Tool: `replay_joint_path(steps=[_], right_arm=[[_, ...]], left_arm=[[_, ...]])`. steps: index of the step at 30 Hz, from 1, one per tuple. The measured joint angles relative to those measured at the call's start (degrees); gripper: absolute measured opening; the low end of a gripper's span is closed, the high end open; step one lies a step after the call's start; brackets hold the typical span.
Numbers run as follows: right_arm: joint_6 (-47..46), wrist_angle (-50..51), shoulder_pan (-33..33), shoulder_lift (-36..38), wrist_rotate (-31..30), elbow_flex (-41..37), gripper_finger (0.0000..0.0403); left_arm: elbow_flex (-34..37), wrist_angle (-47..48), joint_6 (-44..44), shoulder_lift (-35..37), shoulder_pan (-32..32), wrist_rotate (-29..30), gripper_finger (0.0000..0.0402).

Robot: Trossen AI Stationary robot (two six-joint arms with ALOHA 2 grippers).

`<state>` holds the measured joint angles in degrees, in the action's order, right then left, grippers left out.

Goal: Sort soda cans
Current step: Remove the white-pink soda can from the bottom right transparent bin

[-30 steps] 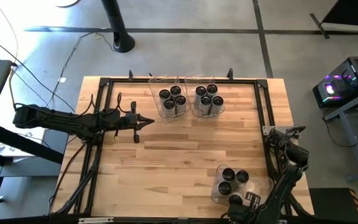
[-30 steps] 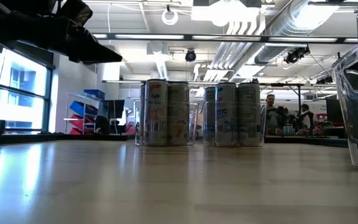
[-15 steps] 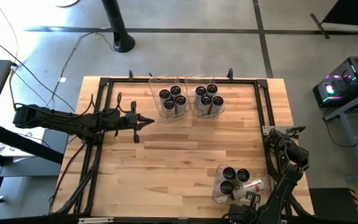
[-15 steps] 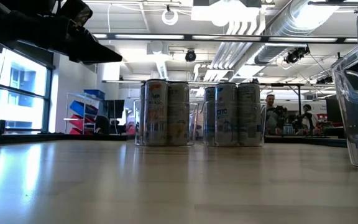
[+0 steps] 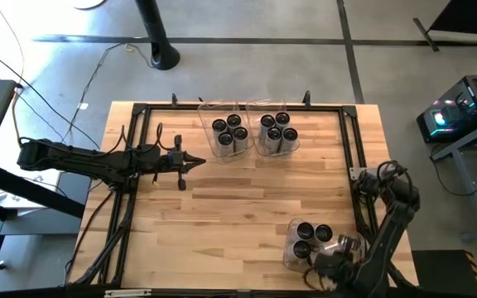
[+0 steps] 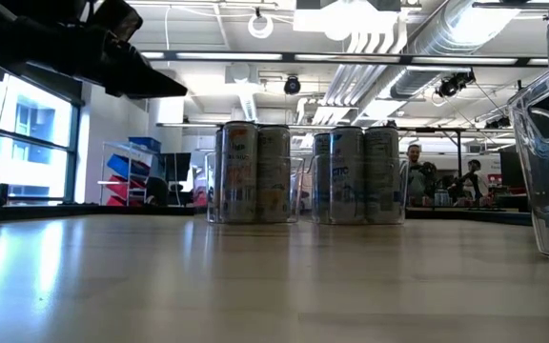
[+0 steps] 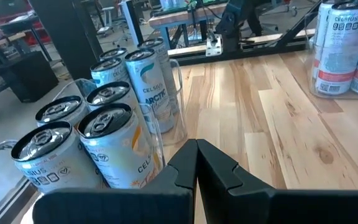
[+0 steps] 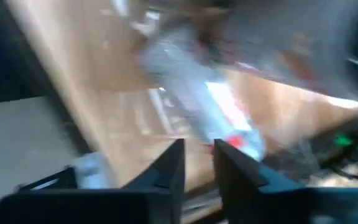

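Wooden table [image 5: 238, 207] is carrying three clear bins: we are seeing four soda cans [image 5: 229, 132] in one far bin, four in its neighbour, three in the near-right bin [image 5: 292, 252], one tipped can [image 5: 346, 245] lying inside it. Left gripper [image 5: 195, 163] is hovering mid-left, jaws together. Right gripper [image 8: 197, 163] is sitting near the tipped can, jaws slightly apart, gripping nothing.
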<state>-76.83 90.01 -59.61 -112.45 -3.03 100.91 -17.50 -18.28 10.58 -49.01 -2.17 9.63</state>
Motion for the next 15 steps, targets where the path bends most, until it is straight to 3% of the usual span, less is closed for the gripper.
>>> replay_joint_path(steps=[9, 11, 15], right_arm=[[1.42, -12.95, 0.41, 11.03, 1.88, -21.68, 0.0238], [2.82, -16.57, 0.37, 12.42, 2.95, -26.31, 0.026], [8.24, -23.79, 0.3, 14.36, -0.66, -32.33, 0.0282]], left_arm=[[0.0, 0.74, -1.23, 0.0, 0.0, 0.0, 0.0], [0.0, 0.74, -1.55, 0.0, 0.0, 0.0, 0.0], [0.0, 0.78, -2.3, 0.0, 0.0, 0.01, 0.0]])
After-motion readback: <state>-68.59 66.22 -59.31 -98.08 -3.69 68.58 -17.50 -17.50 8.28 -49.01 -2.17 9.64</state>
